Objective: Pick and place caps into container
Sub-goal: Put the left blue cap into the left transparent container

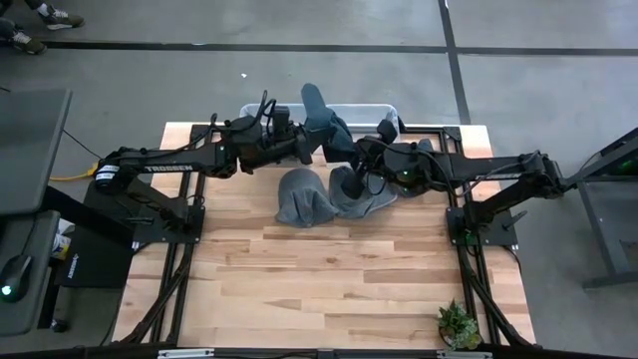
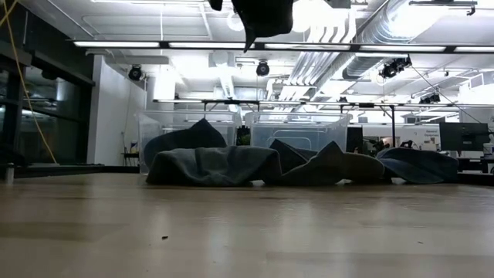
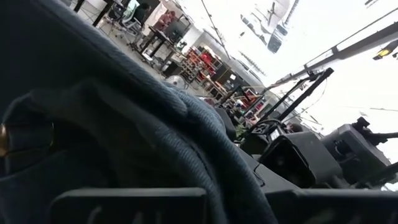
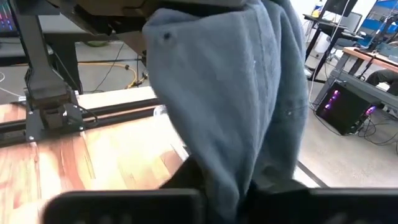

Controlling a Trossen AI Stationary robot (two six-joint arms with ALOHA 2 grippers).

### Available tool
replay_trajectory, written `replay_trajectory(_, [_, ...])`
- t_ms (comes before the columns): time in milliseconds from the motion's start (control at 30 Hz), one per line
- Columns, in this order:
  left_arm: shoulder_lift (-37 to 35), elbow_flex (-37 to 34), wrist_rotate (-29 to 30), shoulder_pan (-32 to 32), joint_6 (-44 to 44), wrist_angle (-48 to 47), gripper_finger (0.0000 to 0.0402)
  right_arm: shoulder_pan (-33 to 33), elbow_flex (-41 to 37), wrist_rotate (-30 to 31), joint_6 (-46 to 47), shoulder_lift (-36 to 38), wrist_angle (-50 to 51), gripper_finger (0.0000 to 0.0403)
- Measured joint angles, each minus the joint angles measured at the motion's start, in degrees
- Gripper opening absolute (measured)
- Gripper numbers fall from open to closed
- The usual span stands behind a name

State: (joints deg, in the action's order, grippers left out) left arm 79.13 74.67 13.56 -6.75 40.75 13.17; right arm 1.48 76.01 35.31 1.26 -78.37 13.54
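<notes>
A dark blue cap [image 1: 317, 118] hangs in the air at the near edge of the clear plastic container [image 1: 371, 109], at the far side of the wooden table [image 1: 319, 279]. In the low view its fabric [image 2: 262, 17] dangles from the top of the frame, well above the table surface.

The left gripper [image 1: 304, 145] is at the cap's lower part. The left wrist view is filled with blue denim folds [image 3: 155, 130] lying directly over the fingers, which indicates the jaws are closed on the fabric. The right gripper [image 1: 361, 160] is just beside it. In the right wrist view a grey-blue cap [image 4: 236, 93] drapes straight down into the space between its fingers, so these jaws also appear closed on cloth. Whether both grippers hold the same cap cannot be determined.

Further caps lie on the table. A grey cap [image 1: 302, 199] sits crumpled below the grippers, touching a second dark cap [image 1: 361, 197] to its right. In the low view they form a low heap [image 2: 216, 164] in front of the container walls [image 2: 297, 127], with more dark fabric [image 2: 421, 164] at the right end. The exact number of caps in the heap cannot be determined.

A small potted plant [image 1: 459, 324] stands at the table's near right corner, well apart from the caps.
</notes>
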Motion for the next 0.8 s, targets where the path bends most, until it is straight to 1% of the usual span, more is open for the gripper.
replay_trajectory(67, [0.0, 0.0, -0.9, 0.0, 0.0, -0.2, 0.0008, 0.0, 0.0, -0.6, 0.0, 0.1, 0.5, 0.0008])
replay_trajectory(167, [0.0, 0.0, -1.7, 0.0, -0.7, -0.5, 0.0009, 0.0, 0.0, -0.8, 0.3, 0.6, 0.9, 0.001])
replay_trajectory(233, [0.0, 0.0, -2.8, 0.0, -2.6, -1.1, 0.001, 0.0, 0.0, -1.2, 0.0, 1.0, 1.3, 0.0006])
replay_trajectory(367, [0.0, 0.0, -5.1, 0.0, -11.2, -1.3, 0.0014, 0.0, 0.0, -1.3, 0.2, 2.0, 2.4, 0.0005])
replay_trajectory(433, [0.0, 0.0, -5.7, 0.0, -14.8, -1.2, 0.0027, 0.0, 0.0, -1.2, 0.1, 2.8, 2.8, 0.0004])
replay_trajectory(533, [0.0, 0.0, -7.2, 0.0, -17.3, -0.6, 0.0064, 0.0, 0.0, -1.0, 0.6, 3.9, 3.9, 0.0004])
replay_trajectory(633, [0.0, 0.0, -7.5, 0.0, -19.5, 0.4, 0.0115, 0.0, 0.0, 0.7, 1.3, 4.9, 5.5, 0.0003])
replay_trajectory(800, [0.0, 0.0, -7.5, 0.0, -19.8, 4.0, 0.0206, -0.3, 0.0, 1.8, 3.4, 5.8, 9.4, 0.0003])
